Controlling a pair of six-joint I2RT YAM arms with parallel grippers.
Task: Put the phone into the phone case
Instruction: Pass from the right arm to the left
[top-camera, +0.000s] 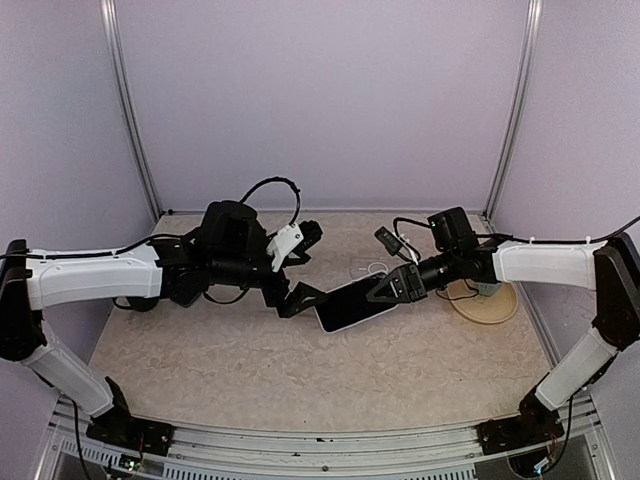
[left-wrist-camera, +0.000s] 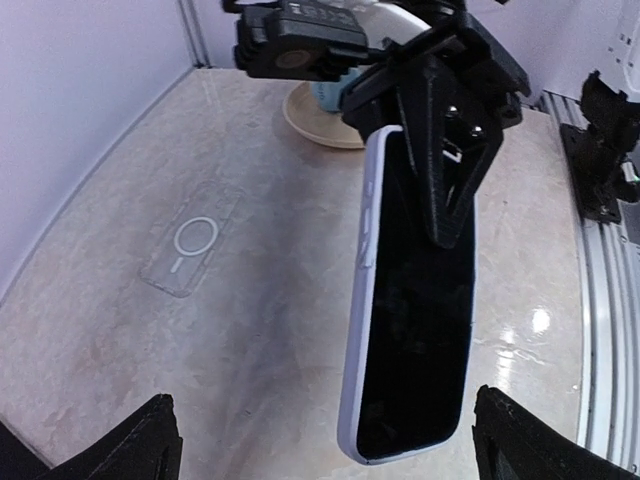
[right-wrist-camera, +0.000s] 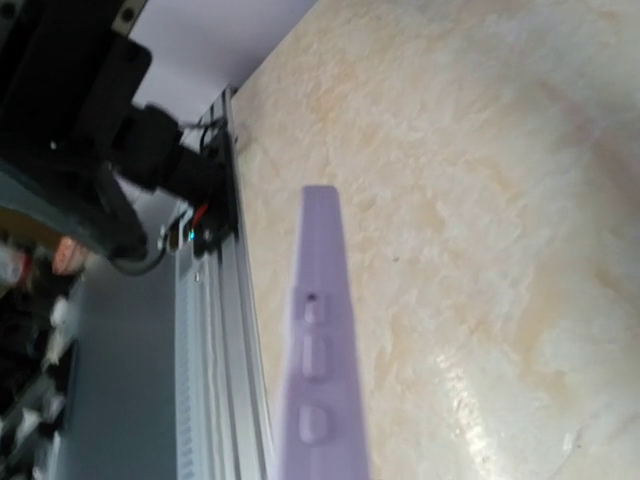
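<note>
The phone (top-camera: 352, 303) hangs above the middle of the table (top-camera: 250, 370), its right end pinched in my right gripper (top-camera: 398, 286). My left gripper (top-camera: 300, 298) gapes wide around its free left edge, apart. The clear case (left-wrist-camera: 190, 240) lies flat just beyond, bare table around it.

The space is enclosed by plain pale lavender walls (top-camera: 320, 100), joined at the back corners by slim metal posts (top-camera: 130, 110). A beige marbled tabletop (top-camera: 300, 370) is edged at the near side by an aluminium rail (top-camera: 320, 437). Light is reflected on it as a bright spot (left-wrist-camera: 540, 320).
</note>
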